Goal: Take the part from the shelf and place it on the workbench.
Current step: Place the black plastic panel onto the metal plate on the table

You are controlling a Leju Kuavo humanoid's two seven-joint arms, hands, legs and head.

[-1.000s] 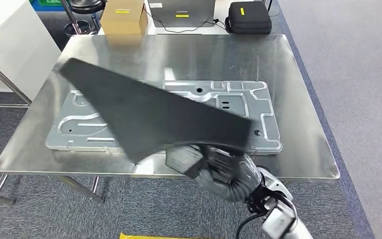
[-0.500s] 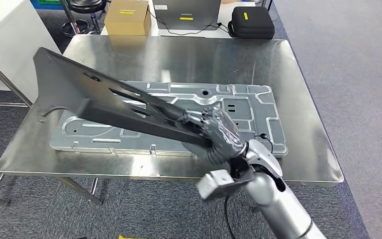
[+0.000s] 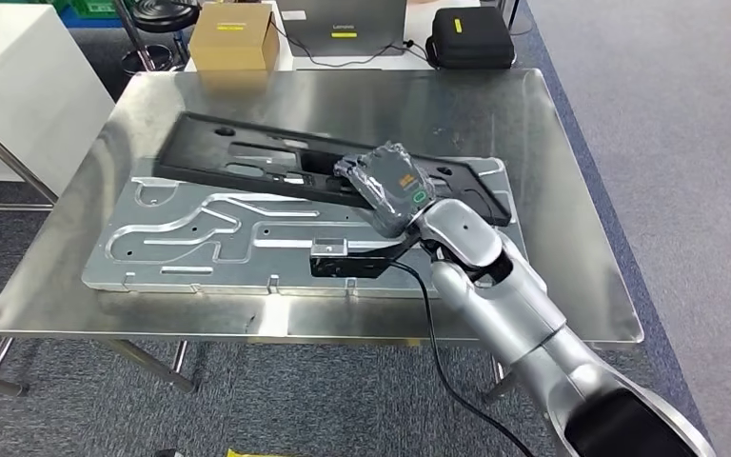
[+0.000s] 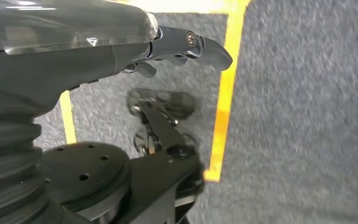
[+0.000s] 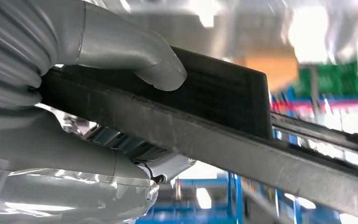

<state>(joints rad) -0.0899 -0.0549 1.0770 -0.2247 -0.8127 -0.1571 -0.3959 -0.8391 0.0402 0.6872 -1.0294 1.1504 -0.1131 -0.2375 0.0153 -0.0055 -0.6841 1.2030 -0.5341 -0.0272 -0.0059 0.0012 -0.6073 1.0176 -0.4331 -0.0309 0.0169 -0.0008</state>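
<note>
Gripping black part with right hand at the part's near-right stretch; thumb over one face and fingers under the other in right wrist view, clamped onto the part's edge. Held in the air above far side of silver stamped panel, long axis running left to right, left end reaching toward desk's far-left area, right end near the panel's far-right corner. Not resting on the panel. Resting on steel desk, the panel takes up most of the middle. Reaching in from lower right, silver right arm with black cable trailing below the wrist and a small black camera block over the panel's near edge.

Hanging down over grey carpet with yellow floor tape, left hand holding nothing; fingers lightly extended, slightly apart.

Sitting beyond the desk's far edge: cardboard box, grey laptop, black zip case. Standing at left, white cabinet.
</note>
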